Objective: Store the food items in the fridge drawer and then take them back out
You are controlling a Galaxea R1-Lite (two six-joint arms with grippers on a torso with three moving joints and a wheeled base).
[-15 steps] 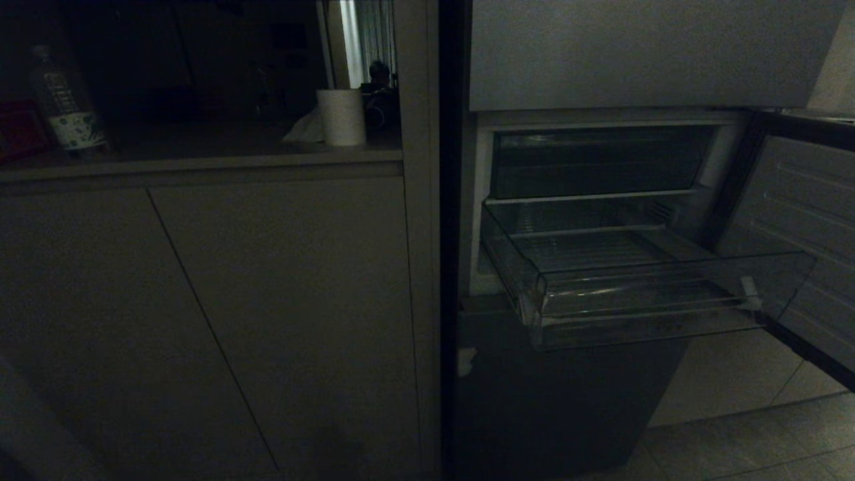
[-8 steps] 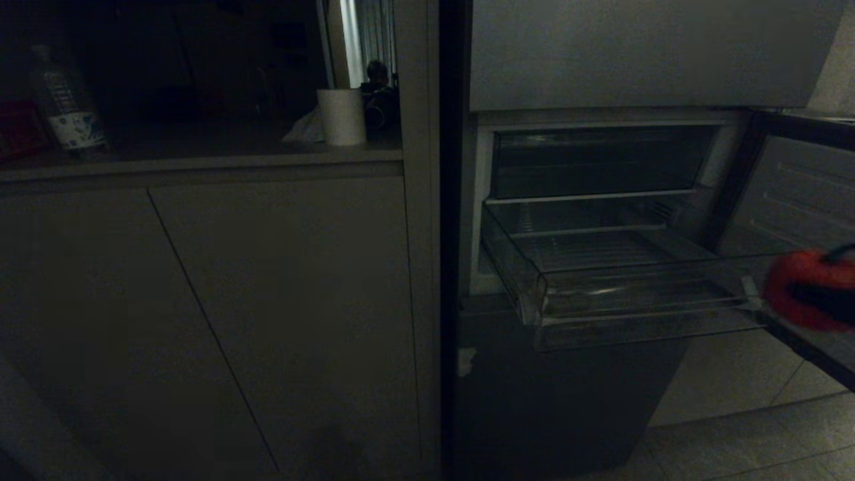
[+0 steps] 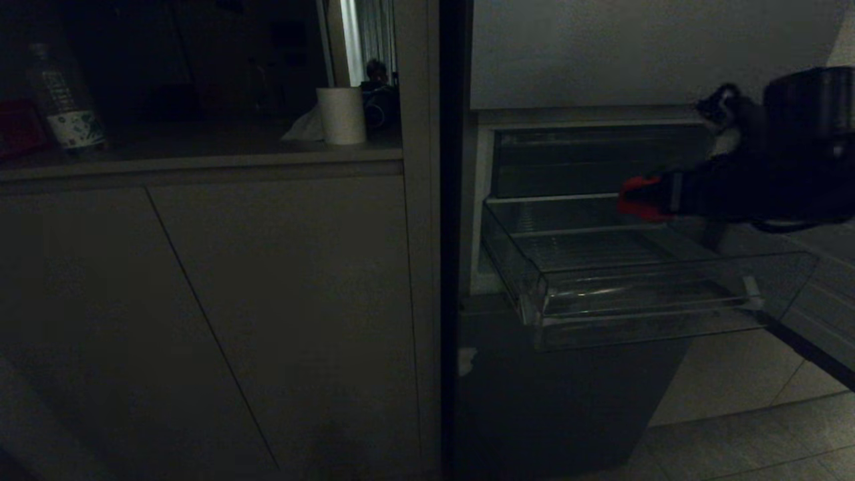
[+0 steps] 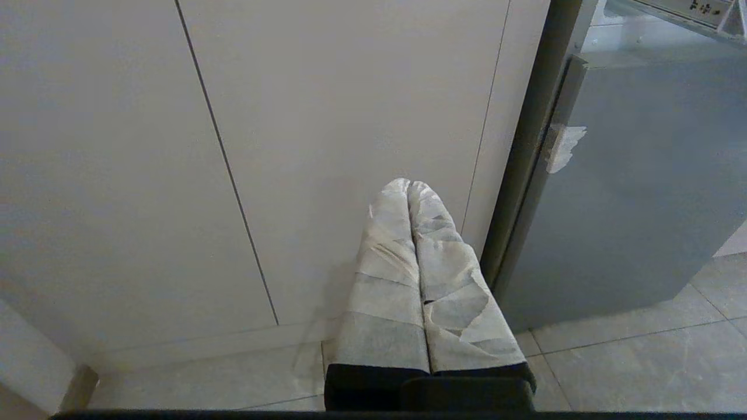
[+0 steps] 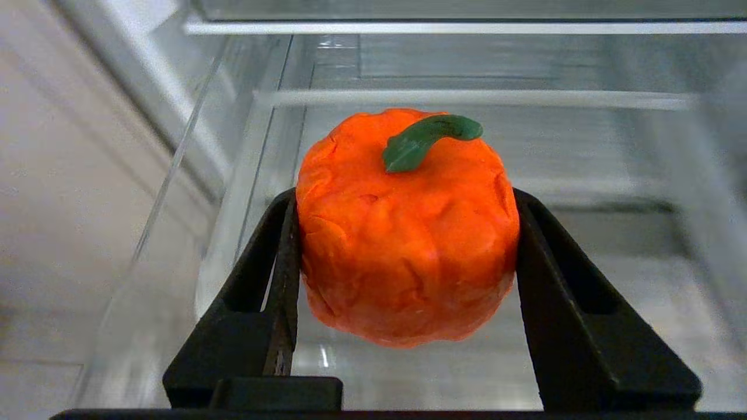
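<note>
Pumpkin (image 5: 407, 233) clamped in right hand (image 5: 402, 245) above fridge drawer (image 3: 641, 294).

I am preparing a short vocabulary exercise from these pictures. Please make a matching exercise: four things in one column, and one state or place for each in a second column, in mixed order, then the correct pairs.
Things:
1. right gripper
2. left gripper
3. fridge drawer
4. paper roll

States or places:
A. pulled out, nothing lying in it
B. upright on the counter
C. shut on the orange pumpkin-shaped food item, above the drawer
D. shut and holding nothing, in front of the pale cabinet doors

Pairs: 1-C, 2-D, 3-A, 4-B
</note>
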